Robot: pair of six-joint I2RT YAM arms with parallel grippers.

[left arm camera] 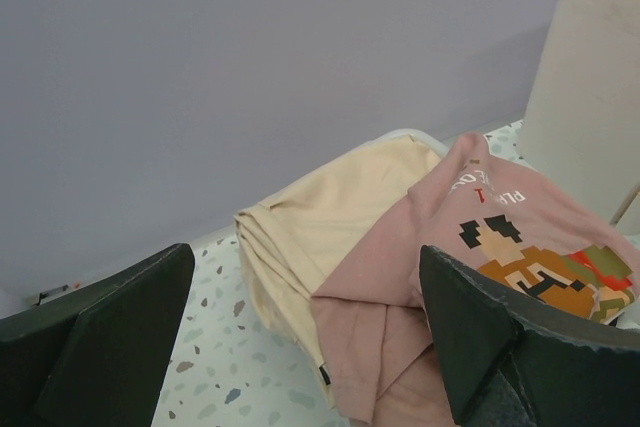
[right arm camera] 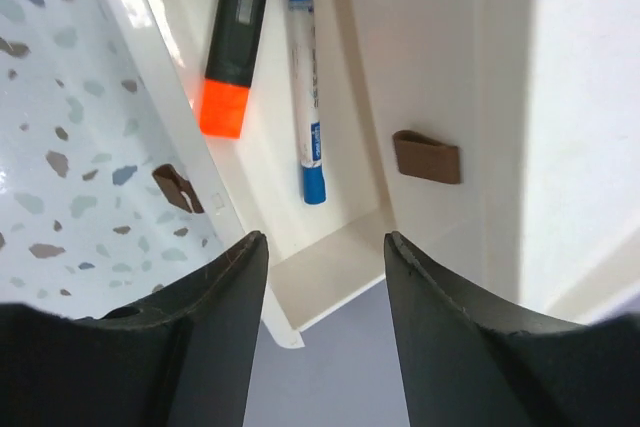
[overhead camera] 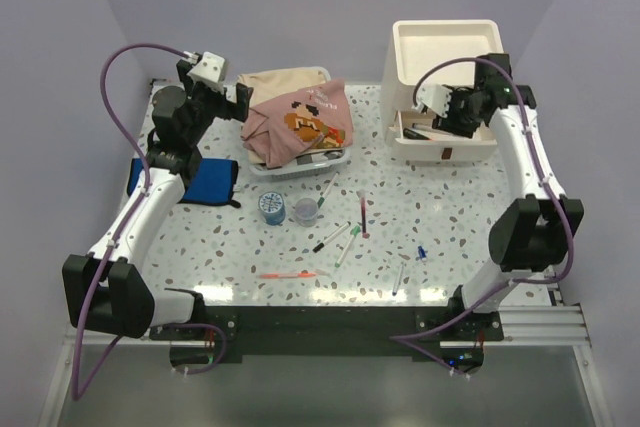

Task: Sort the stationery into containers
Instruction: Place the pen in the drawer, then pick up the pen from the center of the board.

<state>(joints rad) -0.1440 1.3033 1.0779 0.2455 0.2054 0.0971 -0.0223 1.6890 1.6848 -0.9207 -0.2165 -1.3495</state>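
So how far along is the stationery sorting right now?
Done: an orange-tipped highlighter and a blue-capped marker lie in the pulled-out drawer. In hand: nothing. The right gripper is moving half open over that drawer, and the left gripper is open beside the pink shirt. Left: most of it, including loose pens, a blue tape roll and a clear cup on the table.

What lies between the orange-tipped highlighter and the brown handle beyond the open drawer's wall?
A blue-capped white marker, lying beside the highlighter; seen in the right wrist view.
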